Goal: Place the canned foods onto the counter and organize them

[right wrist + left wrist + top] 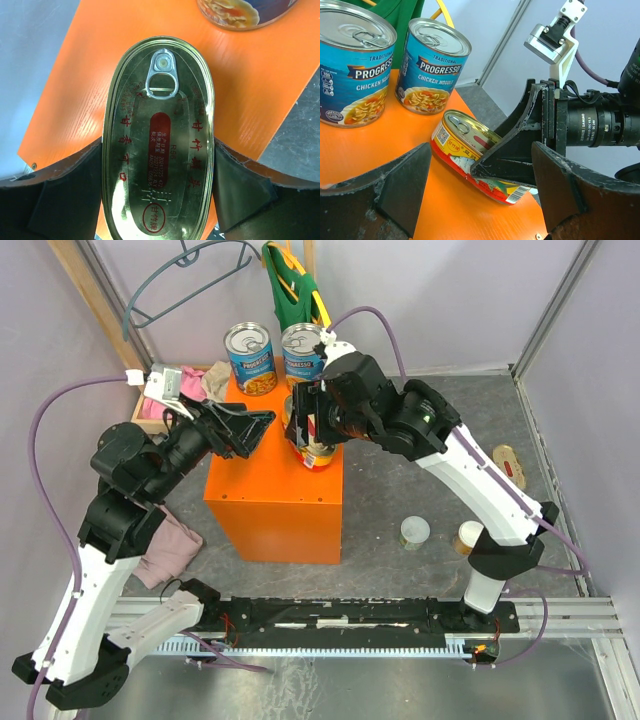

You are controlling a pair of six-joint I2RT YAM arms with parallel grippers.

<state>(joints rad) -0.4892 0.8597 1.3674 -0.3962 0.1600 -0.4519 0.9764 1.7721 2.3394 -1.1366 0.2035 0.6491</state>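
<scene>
Blue cans (pixel 432 65) stand behind the oval tin (pixel 159 145) in the right pincer (pixel 312 436).

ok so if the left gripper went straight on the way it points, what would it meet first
Probably the oval tin, tilted on the orange box in the right gripper's grip. That gripper's finger overlaps the tin, so it could touch first; depth is unclear.
</scene>
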